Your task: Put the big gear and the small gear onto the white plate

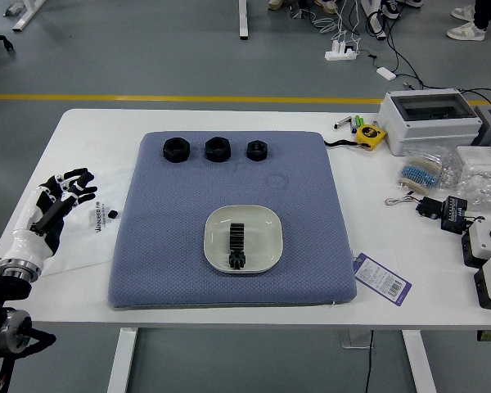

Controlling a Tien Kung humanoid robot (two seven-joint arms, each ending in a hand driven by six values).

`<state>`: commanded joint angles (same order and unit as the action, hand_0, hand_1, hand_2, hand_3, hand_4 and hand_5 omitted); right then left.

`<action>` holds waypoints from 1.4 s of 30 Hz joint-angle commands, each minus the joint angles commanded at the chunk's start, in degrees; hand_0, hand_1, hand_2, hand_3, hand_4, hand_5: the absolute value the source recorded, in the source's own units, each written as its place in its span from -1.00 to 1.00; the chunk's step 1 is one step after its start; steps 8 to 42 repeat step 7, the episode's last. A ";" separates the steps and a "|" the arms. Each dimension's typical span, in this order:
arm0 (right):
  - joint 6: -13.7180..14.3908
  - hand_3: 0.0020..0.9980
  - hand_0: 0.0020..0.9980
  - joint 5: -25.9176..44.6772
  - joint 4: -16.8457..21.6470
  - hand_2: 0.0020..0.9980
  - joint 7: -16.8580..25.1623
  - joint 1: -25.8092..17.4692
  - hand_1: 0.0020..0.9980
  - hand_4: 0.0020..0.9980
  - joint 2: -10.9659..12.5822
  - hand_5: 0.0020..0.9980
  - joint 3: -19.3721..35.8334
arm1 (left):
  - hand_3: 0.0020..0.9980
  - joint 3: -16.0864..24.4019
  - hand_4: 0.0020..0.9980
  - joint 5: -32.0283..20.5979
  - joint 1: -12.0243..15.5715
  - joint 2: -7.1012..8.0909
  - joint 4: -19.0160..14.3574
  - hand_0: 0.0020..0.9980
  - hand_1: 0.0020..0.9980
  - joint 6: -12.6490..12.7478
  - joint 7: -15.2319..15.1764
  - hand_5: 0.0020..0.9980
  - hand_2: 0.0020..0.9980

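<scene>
The left hand (74, 190) is over the table's left side, fingers spread and holding nothing, left of the blue-grey mat. A white plate (268, 238) lies on the mat. On the plate are two black toothed pieces touching end to end: a larger, longer one (236, 237) and a smaller one (237, 259) at its near end. I take them for the big and small gears, seen edge-on. The right hand is out of the picture.
Three black hex nuts (218, 149) stand along the mat's far edge. A yellow tape measure (370, 136), a white box (430, 119), a tag (382, 279) and bagged parts (421, 173) lie on the right. A small black piece (112, 214) sits near the left hand.
</scene>
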<state>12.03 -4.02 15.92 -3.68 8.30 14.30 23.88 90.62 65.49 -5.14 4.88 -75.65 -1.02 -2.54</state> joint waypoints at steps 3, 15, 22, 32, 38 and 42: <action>-0.02 0.21 0.30 0.05 0.01 0.49 0.04 0.01 0.30 0.71 0.03 0.41 -0.03 | 0.30 -0.07 0.90 0.10 0.01 -0.05 0.02 0.33 0.24 -0.14 0.12 -0.02 0.36; 0.01 0.21 0.30 -0.37 0.03 0.49 -0.11 -0.02 0.30 0.71 0.01 0.41 0.19 | 0.30 -0.24 0.90 0.08 -0.03 -0.05 0.03 0.33 0.24 -0.41 0.20 -0.02 0.36; 0.01 0.21 0.30 -0.37 0.03 0.49 -0.11 -0.02 0.30 0.71 0.01 0.41 0.19 | 0.30 -0.24 0.90 0.08 -0.03 -0.05 0.03 0.33 0.24 -0.41 0.20 -0.02 0.36; 0.01 0.21 0.30 -0.37 0.03 0.49 -0.11 -0.02 0.30 0.71 0.01 0.41 0.19 | 0.30 -0.24 0.90 0.08 -0.03 -0.05 0.03 0.33 0.24 -0.41 0.20 -0.02 0.36; 0.01 0.21 0.30 -0.37 0.03 0.49 -0.11 -0.02 0.30 0.71 0.01 0.41 0.19 | 0.30 -0.24 0.90 0.08 -0.03 -0.05 0.03 0.33 0.24 -0.41 0.20 -0.02 0.36; 0.01 0.21 0.30 -0.37 0.03 0.49 -0.11 -0.02 0.30 0.71 0.01 0.41 0.19 | 0.30 -0.24 0.90 0.08 -0.03 -0.05 0.03 0.33 0.24 -0.41 0.20 -0.02 0.36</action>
